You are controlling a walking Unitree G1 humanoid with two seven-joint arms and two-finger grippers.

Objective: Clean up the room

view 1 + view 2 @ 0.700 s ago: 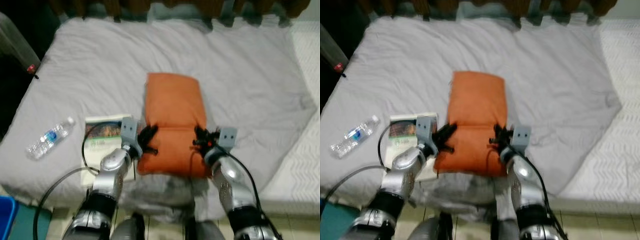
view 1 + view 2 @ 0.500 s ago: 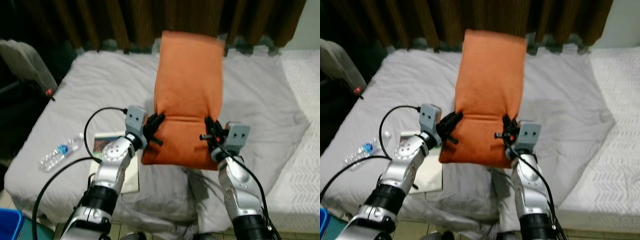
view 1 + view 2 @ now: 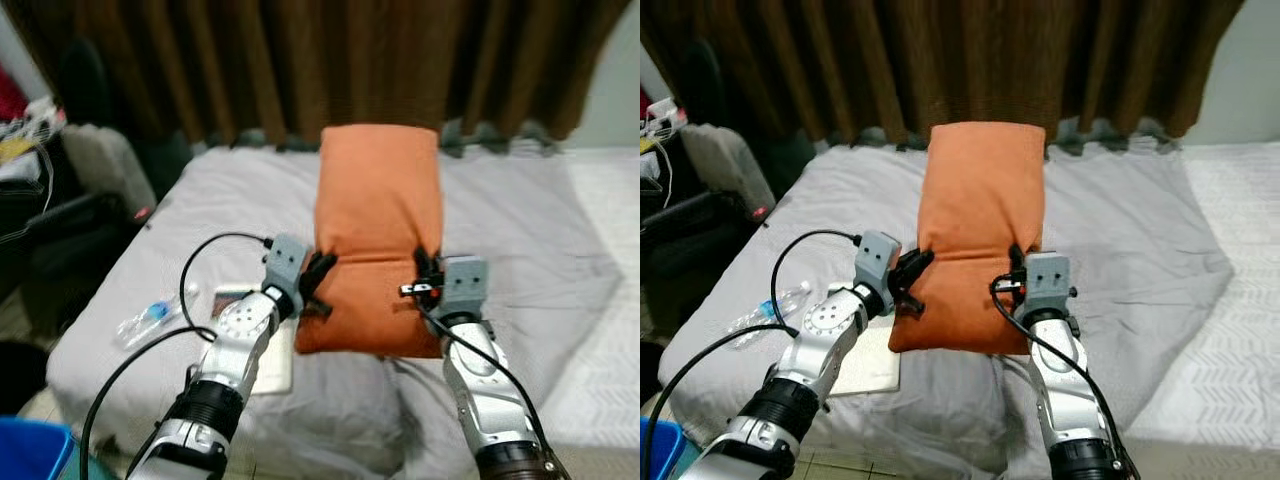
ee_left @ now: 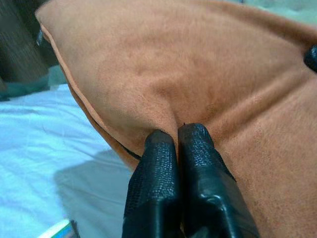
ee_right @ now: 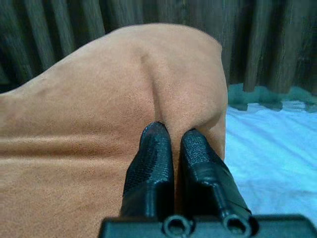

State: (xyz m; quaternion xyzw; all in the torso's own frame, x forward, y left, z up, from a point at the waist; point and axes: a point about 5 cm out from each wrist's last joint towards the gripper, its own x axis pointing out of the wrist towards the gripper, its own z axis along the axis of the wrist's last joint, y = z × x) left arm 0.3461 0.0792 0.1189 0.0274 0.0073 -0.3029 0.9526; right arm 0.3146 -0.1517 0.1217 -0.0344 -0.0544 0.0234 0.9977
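Left eye view: an orange pillow [image 3: 376,235] is held upright above a grey bed [image 3: 520,215], in front of brown curtains [image 3: 330,65]. The left gripper [image 3: 318,285] pinches the pillow's lower left edge; the right gripper [image 3: 425,280] pinches its lower right edge. On the bed to the robot's left lie a clear water bottle [image 3: 150,318] with a blue label and a book [image 3: 270,350]; the view is too blurred for any writing on either to be read. A blue bin [image 3: 35,450] shows at the lower left corner, and dark furniture [image 3: 60,250] stands beside the bed.

Right eye view: the same scene, with the pillow between the two silver arms, its lower part raised off the bed and its top before the curtains. A white textured mattress [image 3: 1230,270] adjoins the grey bed on the robot's right.

Left wrist view: the two black fingers [image 4: 158,168] are pressed together on a fold of the pillow's orange fabric, near its seamed edge, with the pale bed beneath.

Right wrist view: the two black fingers [image 5: 153,153] are closed on a crease of the pillow, with the curtains behind.
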